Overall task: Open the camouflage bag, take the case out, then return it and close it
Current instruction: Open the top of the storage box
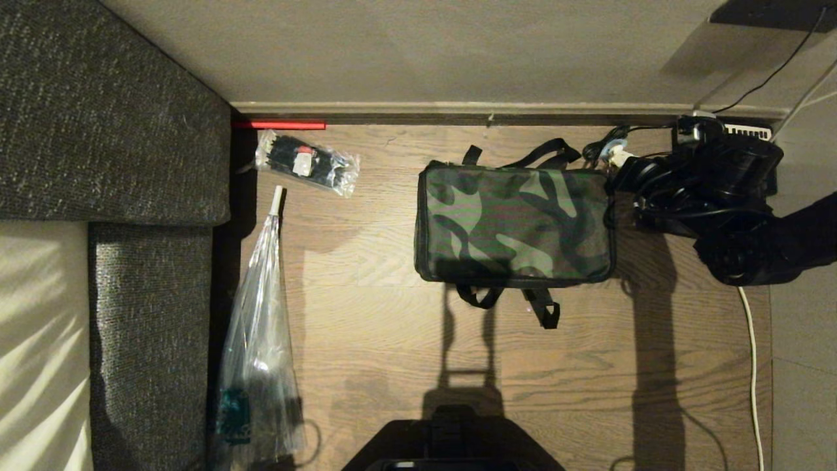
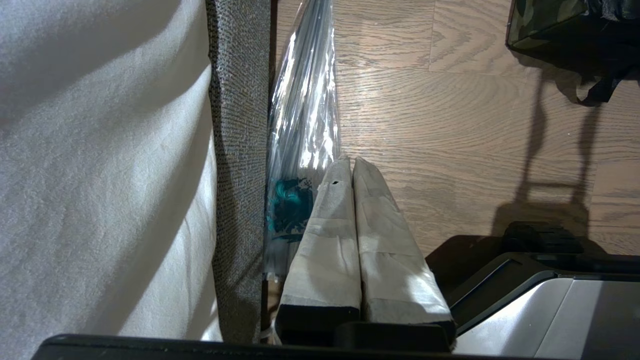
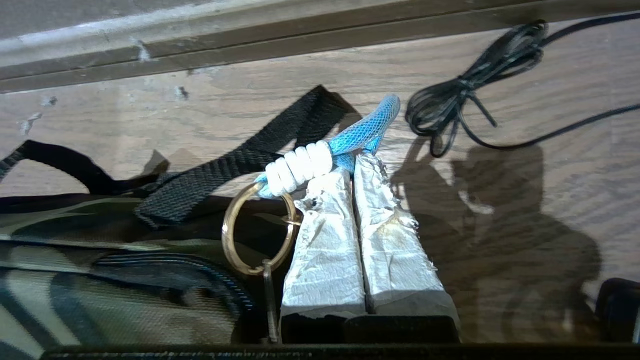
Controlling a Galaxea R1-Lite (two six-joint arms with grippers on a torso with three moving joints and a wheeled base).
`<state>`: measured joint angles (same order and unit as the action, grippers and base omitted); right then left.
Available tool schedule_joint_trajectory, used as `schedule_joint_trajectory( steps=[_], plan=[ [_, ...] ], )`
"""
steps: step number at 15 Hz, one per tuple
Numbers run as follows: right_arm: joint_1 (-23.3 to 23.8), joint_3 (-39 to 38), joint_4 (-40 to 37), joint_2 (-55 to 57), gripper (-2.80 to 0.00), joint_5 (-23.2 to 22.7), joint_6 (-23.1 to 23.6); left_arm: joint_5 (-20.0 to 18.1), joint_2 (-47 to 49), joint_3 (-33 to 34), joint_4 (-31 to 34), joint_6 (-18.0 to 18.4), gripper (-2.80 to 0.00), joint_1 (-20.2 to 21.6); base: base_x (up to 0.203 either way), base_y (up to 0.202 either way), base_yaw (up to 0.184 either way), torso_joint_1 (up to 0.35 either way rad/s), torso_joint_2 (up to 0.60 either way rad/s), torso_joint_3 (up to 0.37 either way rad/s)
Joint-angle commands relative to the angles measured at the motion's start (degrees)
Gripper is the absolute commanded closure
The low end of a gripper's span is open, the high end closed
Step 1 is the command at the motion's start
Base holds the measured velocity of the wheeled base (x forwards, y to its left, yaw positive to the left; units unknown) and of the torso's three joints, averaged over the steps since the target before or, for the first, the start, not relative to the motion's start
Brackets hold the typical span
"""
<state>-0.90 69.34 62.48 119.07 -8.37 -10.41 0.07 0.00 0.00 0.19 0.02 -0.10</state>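
The camouflage bag (image 1: pixel 513 226) lies flat and zipped on the wooden floor, its black straps (image 1: pixel 549 154) spread out at the far and near sides. At its far right corner, my right gripper (image 1: pixel 618 157) is shut on the blue mesh zip pull (image 3: pixel 367 135). The pull has a white wrap and hangs on a gold ring (image 3: pixel 257 232) at the bag's zip (image 3: pixel 165 272). The fingertips (image 3: pixel 370 170) pinch the mesh. The case is hidden. My left gripper (image 2: pixel 348 162) is shut and empty, low beside the sofa, far from the bag (image 2: pixel 545 20).
A grey sofa (image 1: pixel 111 131) fills the left side. Beside it lie a long clear folded umbrella (image 1: pixel 258 340) and a clear packet of black items (image 1: pixel 307 163). A coiled black cable (image 3: pixel 460 100) and a white cable (image 1: pixel 752 366) lie right of the bag. The wall skirting (image 1: pixel 458 111) runs just behind.
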Motion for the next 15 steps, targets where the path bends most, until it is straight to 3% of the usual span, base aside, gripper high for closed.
schedule_joint_trajectory(
  steps=[1,11,12,15],
  plan=[
    [-0.73,0.09,0.68,-0.06,0.0,0.03,-0.05,0.01,0.0,0.0,-0.01,0.02,0.0,0.01,0.0,0.0,0.0,0.0,0.0,0.0],
    [-0.36,-1.97,1.03,-0.15,0.0,0.03,0.31,0.01,0.0,0.0,-0.01,0.06,0.0,0.01,0.0,0.0,0.0,0.0,0.0,0.0],
    [0.13,-2.65,1.39,-0.23,-2.8,-0.06,0.22,0.01,0.0,0.0,-0.01,-0.02,0.0,0.01,0.0,0.0,0.0,0.0,0.0,0.0],
    [1.9,-3.3,1.83,0.05,-2.8,-0.22,0.41,0.01,0.0,0.0,-0.01,-0.01,0.0,0.01,0.0,0.0,0.0,0.0,0.0,0.0]
  ],
)
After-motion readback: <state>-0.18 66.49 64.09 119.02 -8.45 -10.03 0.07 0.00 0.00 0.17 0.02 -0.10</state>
